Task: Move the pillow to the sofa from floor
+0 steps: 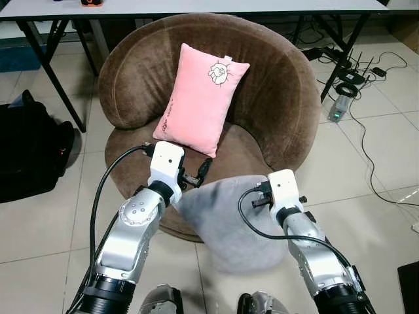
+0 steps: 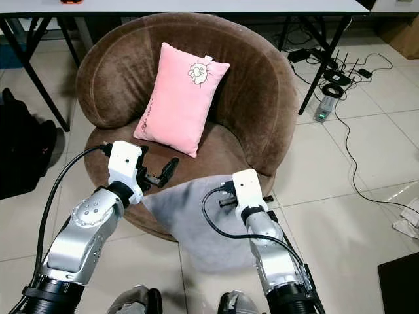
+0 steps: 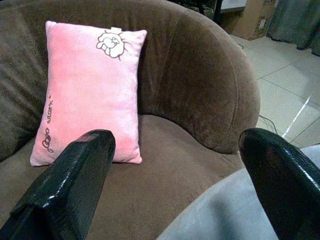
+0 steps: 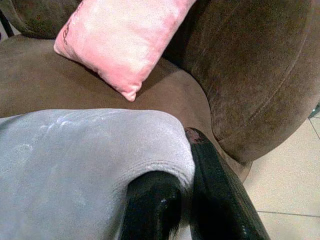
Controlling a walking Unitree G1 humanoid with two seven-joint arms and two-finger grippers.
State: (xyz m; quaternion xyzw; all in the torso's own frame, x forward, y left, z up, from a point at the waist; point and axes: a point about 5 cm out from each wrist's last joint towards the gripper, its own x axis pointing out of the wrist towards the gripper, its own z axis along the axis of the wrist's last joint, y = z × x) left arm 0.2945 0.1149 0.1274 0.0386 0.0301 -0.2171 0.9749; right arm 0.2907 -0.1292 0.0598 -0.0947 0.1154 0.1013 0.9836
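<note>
1. The soft grey velvet pillow (image 1: 226,219) hangs off the floor between both arms, just before the front edge of the round brown plush sofa (image 1: 275,91).
2. The right gripper (image 4: 186,200) pinches its corner; the left gripper (image 3: 175,185) stands spread beside it.
3. The seat lies straight ahead, beside the pink cartoon cushion (image 1: 200,98).

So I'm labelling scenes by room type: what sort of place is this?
Probably a workspace or lab, not a lived-in lounge: a round brown sofa chair on tiled floor, folding tables behind, and cables with a router on the floor.
</note>
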